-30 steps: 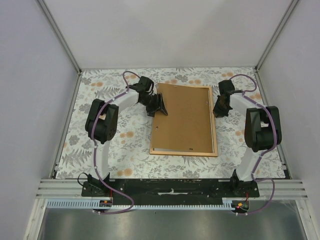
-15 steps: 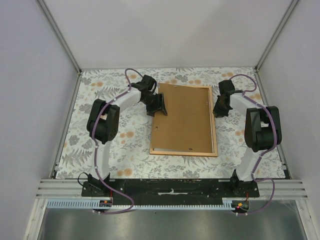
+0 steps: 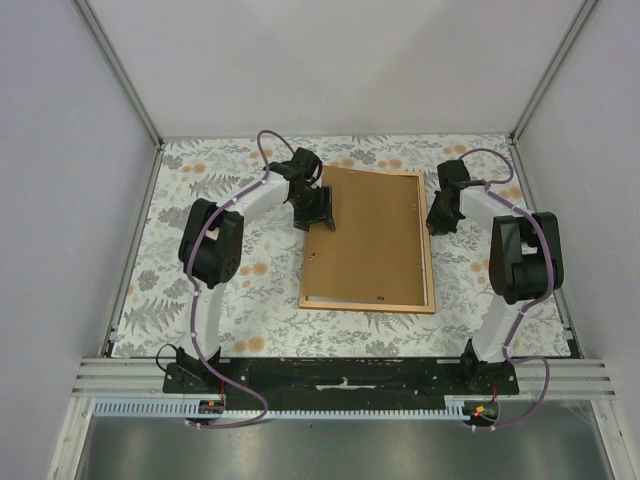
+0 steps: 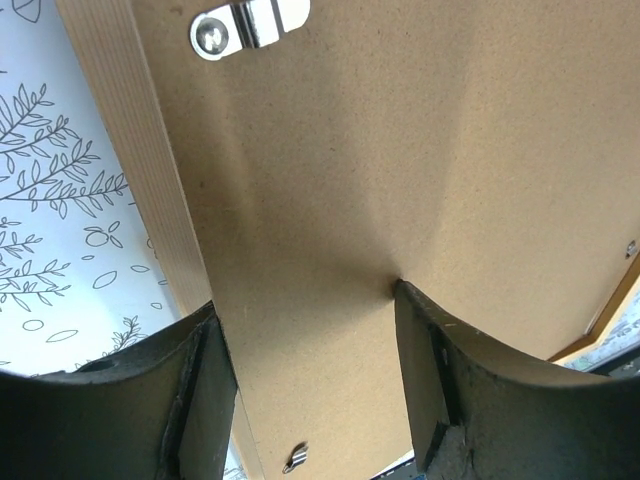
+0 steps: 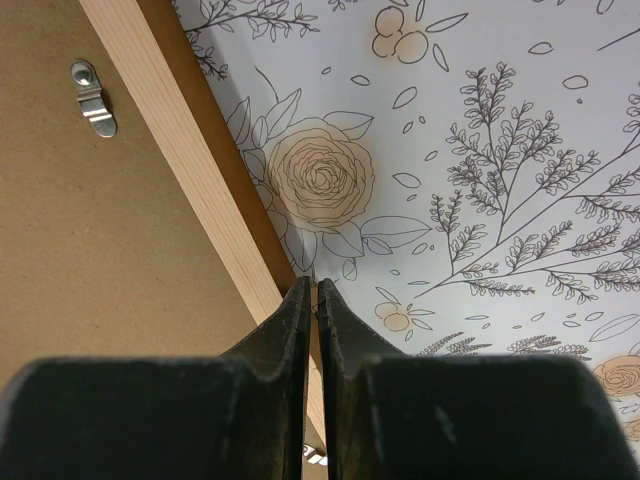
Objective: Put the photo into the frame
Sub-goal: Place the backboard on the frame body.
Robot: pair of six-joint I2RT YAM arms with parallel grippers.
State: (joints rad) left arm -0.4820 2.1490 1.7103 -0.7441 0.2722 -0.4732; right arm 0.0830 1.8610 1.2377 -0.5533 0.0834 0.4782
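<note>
Left pincer (image 4: 305, 300) edged inward over board (image 4: 330, 150) hiding frame's (image 5: 190, 170) front.

A brown backing board (image 3: 365, 240) lies flat on the floral tabletop (image 3: 200, 290); a metal turn clip (image 4: 250, 22) sits near the board's edge.

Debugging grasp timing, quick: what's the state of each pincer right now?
Left pincer: open, over the backing board, holding nothing.
Right pincer: closed, nothing visibly held, at the frame edge.
</note>
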